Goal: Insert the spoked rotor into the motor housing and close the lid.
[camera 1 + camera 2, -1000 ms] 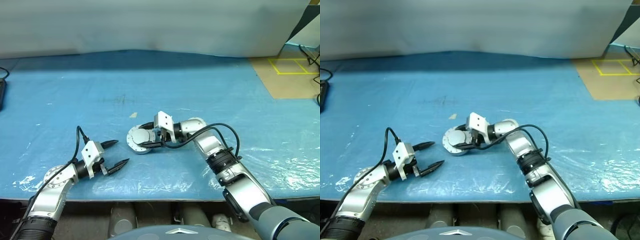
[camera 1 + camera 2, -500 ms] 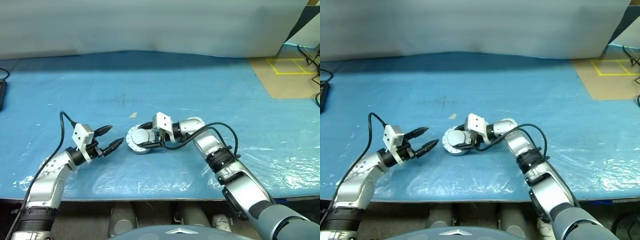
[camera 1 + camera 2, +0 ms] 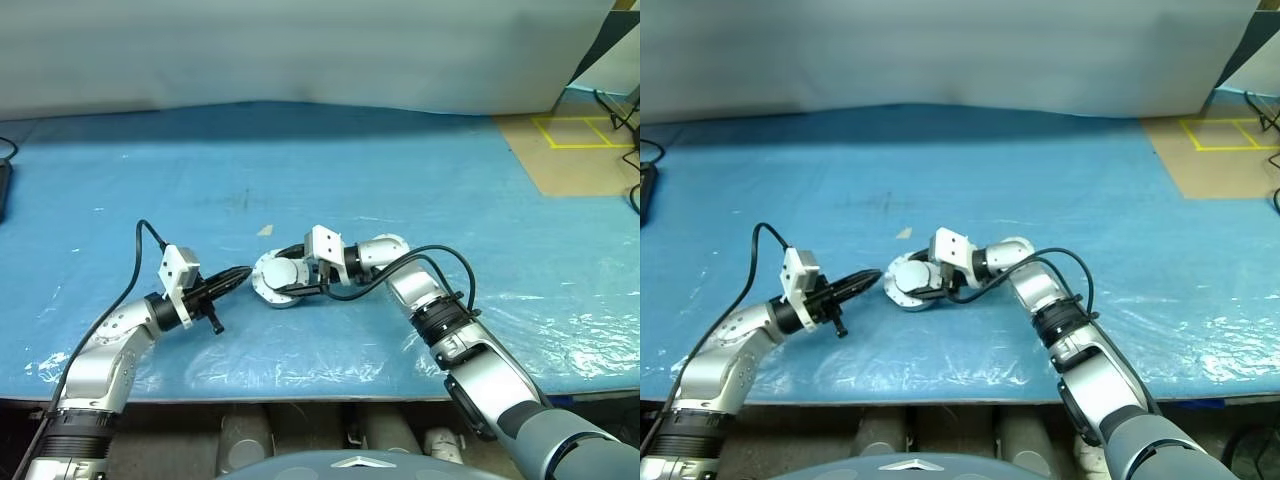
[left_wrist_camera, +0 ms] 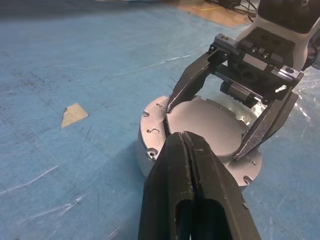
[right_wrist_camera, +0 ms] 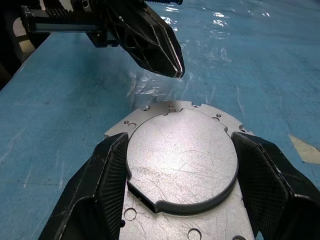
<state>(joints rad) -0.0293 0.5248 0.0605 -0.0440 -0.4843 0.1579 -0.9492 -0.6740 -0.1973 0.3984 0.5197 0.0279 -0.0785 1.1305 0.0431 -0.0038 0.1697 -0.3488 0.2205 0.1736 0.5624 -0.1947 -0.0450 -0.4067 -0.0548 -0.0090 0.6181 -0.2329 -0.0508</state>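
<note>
— Blue plastic-covered table (image 3: pixel 420 180), pale backdrop behind. Anything at the far left?

— Left gripper (image 3: pixel 240 274), black fingers pressed tight together, nothing between them, tips just short of the round silver motor housing (image 3: pixel 262 285).

— Touching the housing?

— Cannot tell; very near its rim, close above the flange in the left wrist view (image 4: pixel 187 142).

— And the middle of the table?

— Housing flat on the blue sheet, flange with small screw holes (image 5: pixel 135 215). Smooth pale grey lid disc (image 5: pixel 182 157) seated on top, covering the opening. Small tan scrap (image 3: pixel 266 230) lying just behind, apart from the housing.

— Spoked rotor?

— Hidden, if inside; cannot tell.

— To the right?

— Right gripper (image 5: pixel 182 200), reaching in from the right, fingers spread wide, one at each side of the lid's edge. Pads (image 5: pixel 112 175) right against the rim; looks like a grip on the lid.

— Far right?

— Brown patch with yellow tape lines (image 3: pixel 580 130) on the table's back corner.
</note>
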